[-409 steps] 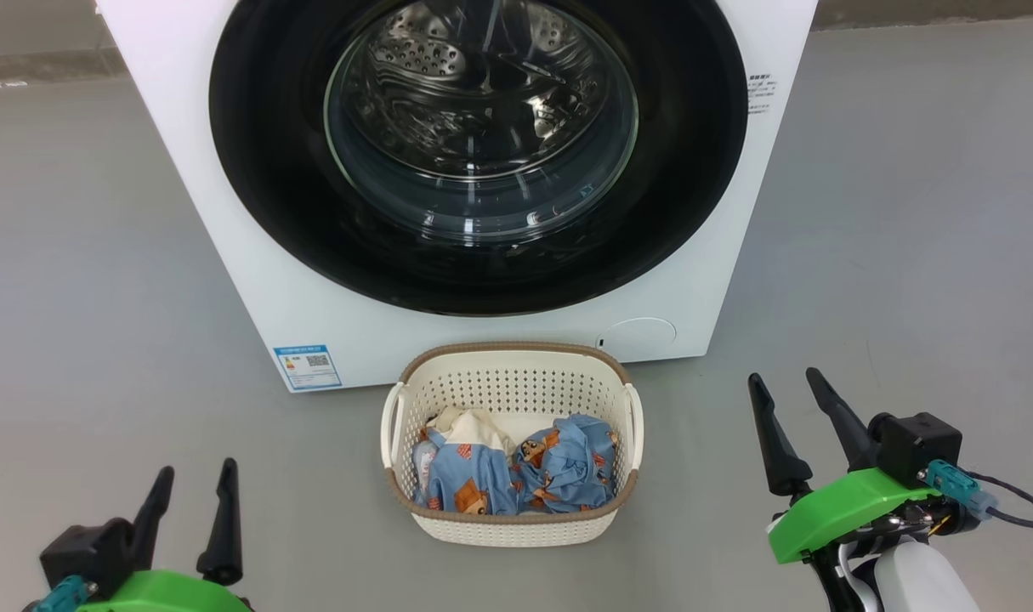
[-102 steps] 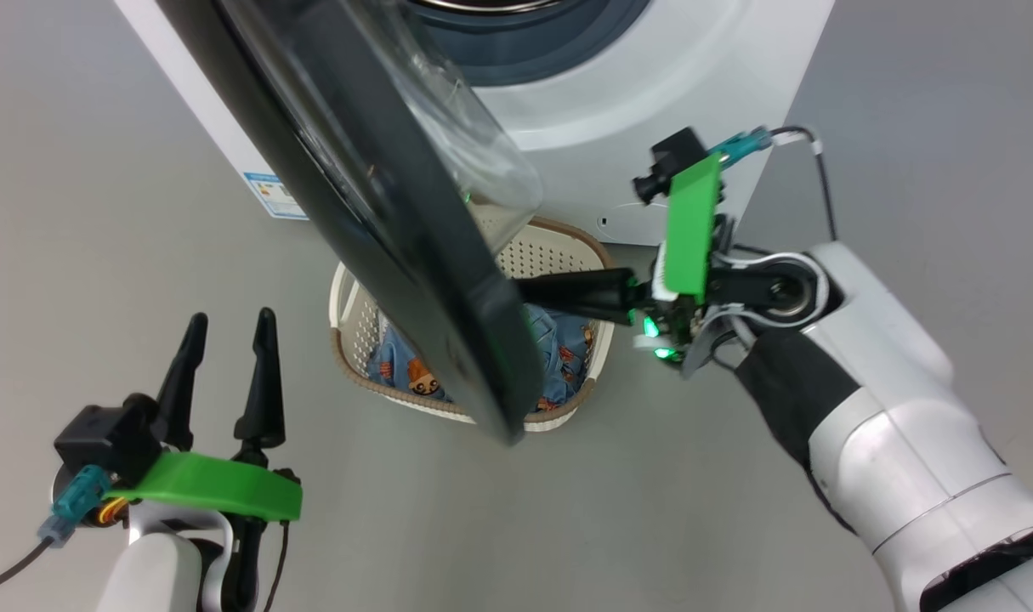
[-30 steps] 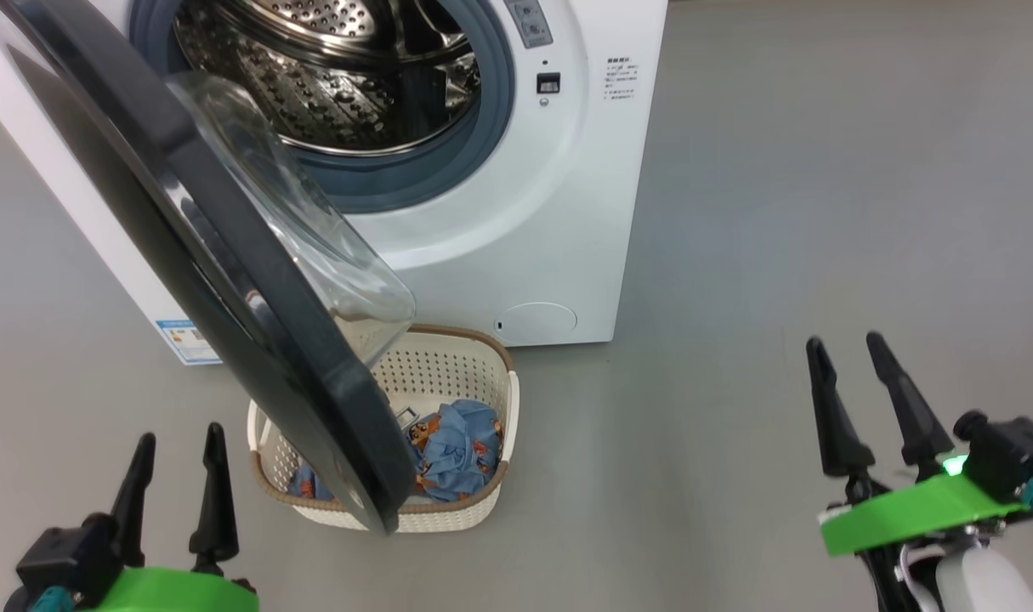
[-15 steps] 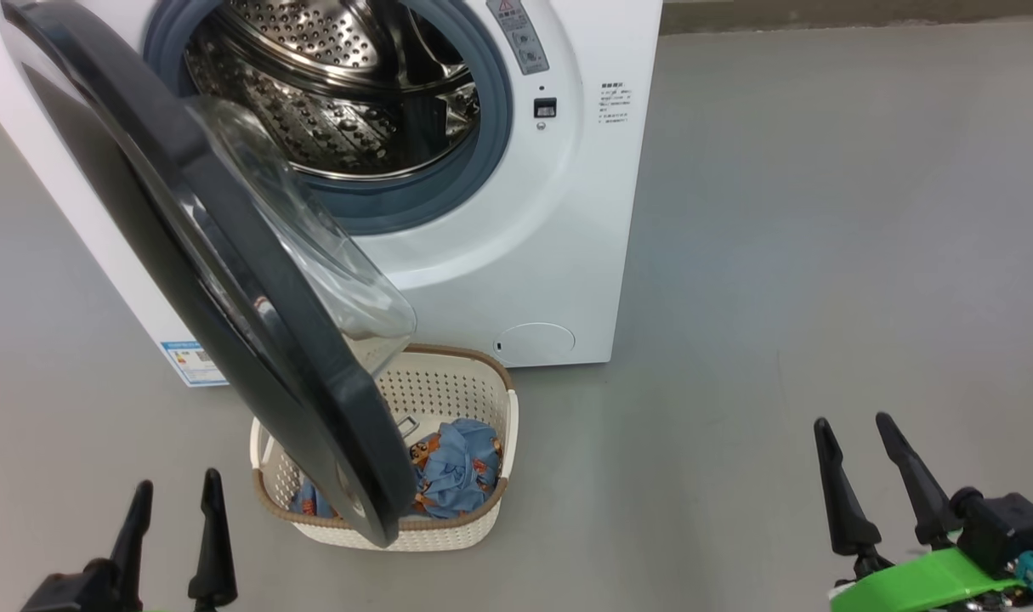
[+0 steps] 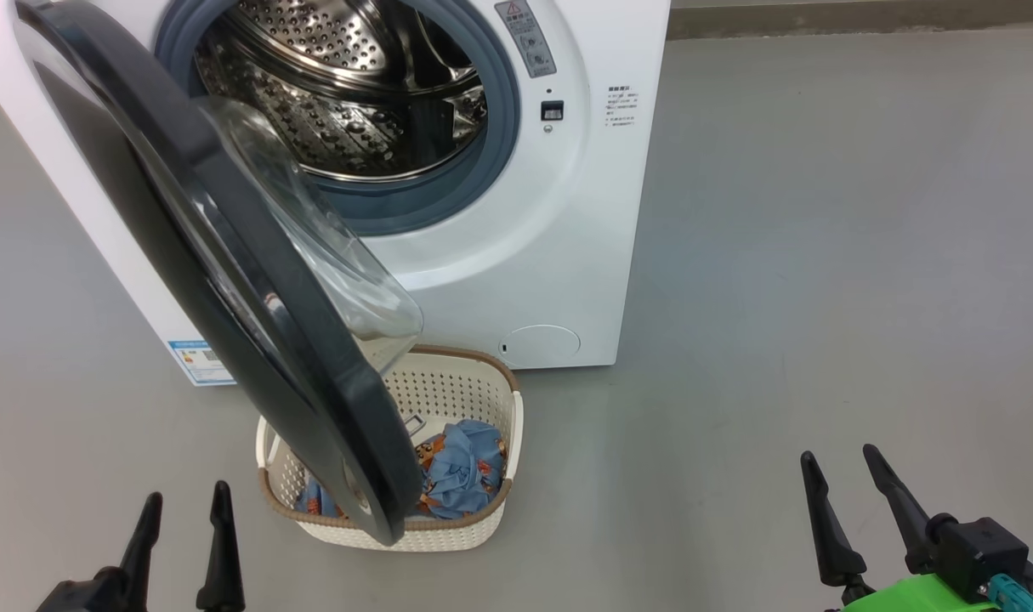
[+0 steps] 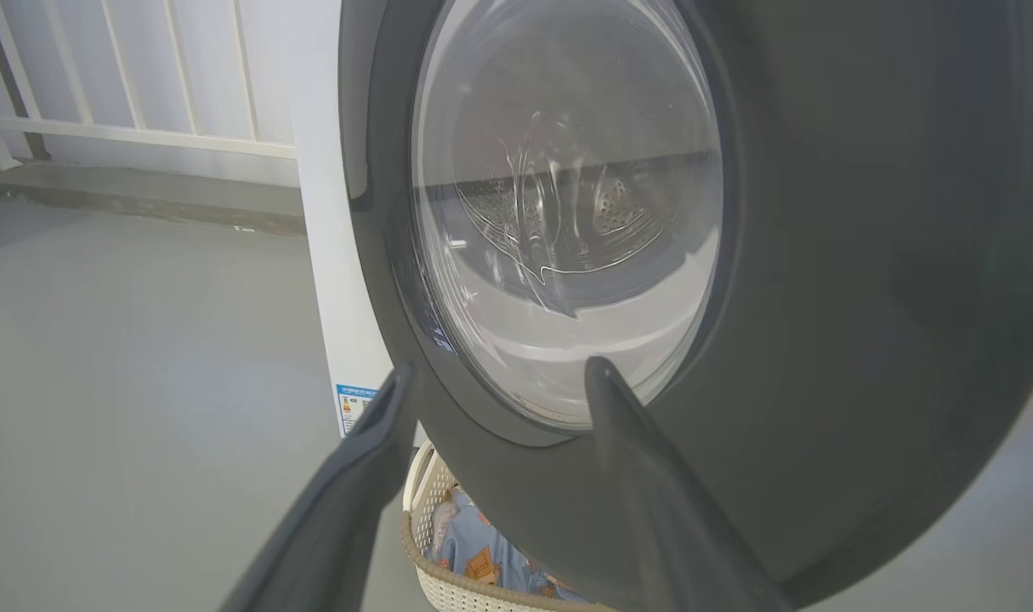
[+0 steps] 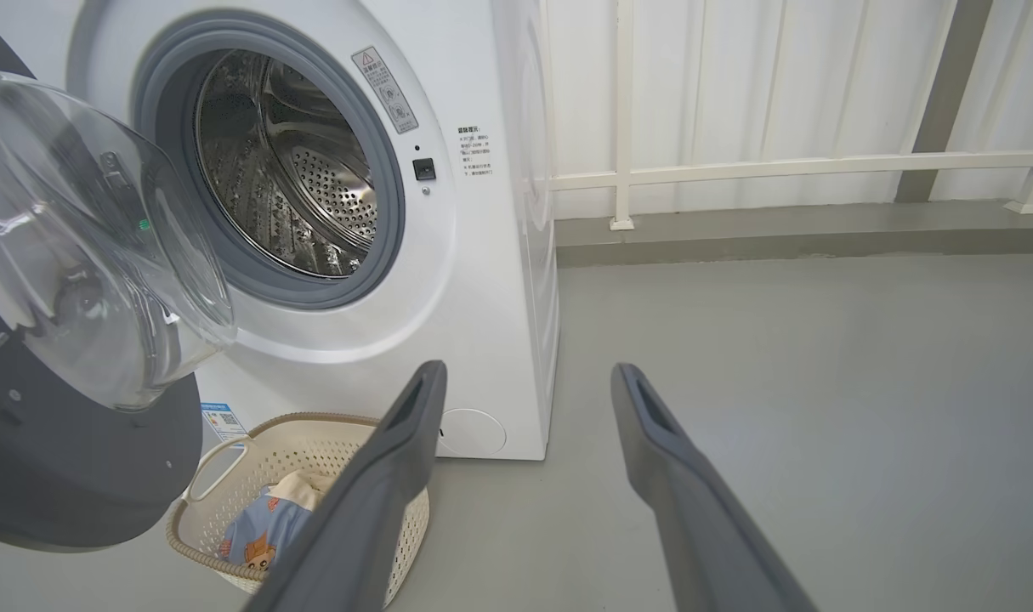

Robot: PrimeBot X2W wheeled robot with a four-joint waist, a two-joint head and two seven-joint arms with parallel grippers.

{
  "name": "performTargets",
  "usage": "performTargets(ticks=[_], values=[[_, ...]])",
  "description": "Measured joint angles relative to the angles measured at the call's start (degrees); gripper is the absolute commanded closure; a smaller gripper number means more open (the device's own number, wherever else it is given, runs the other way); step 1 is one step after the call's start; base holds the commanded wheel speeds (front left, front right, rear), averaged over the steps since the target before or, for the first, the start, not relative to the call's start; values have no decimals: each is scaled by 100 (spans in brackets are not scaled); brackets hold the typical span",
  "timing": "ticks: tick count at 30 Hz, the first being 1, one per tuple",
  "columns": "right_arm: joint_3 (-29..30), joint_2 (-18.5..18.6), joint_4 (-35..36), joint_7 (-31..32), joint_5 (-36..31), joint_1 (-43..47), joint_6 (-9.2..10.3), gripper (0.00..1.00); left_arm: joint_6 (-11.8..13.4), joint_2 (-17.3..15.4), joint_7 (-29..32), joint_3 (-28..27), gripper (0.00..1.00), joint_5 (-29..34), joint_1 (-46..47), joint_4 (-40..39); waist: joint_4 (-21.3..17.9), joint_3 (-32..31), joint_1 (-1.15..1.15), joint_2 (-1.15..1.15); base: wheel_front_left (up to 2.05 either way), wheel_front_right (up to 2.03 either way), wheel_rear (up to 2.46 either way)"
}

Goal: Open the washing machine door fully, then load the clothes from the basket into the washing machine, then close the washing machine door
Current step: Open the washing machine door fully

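The part-open washing machine door point(image 5: 252, 323) overhangs the basket point(image 5: 448, 531) on the floor before the washing machine point(image 5: 559, 255), hiding much of the clothes point(image 5: 465, 467) from the head view. The right wrist view shows a cream piece point(image 7: 308, 484) among them. The left hand point(image 5: 187, 493) and right hand point(image 5: 837, 453), cut off below, are spread open and empty.

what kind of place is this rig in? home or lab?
Probably a laundry corner or balcony-style utility space, possibly a test setup: a front-loading washing machine, a laundry basket of clothes on a plain grey floor, and a white railing behind.
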State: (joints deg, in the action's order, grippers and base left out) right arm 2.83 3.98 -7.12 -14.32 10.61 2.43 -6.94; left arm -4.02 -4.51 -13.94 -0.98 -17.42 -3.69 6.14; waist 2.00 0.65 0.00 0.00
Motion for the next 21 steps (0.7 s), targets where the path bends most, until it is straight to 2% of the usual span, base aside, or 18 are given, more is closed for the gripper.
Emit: performTargets(ticks=[21], values=[[148,-62,-52,0,-203,-5,0,0,74,-14,66,58,0,-12,1,-49,44,90,0,0,0,0,0]])
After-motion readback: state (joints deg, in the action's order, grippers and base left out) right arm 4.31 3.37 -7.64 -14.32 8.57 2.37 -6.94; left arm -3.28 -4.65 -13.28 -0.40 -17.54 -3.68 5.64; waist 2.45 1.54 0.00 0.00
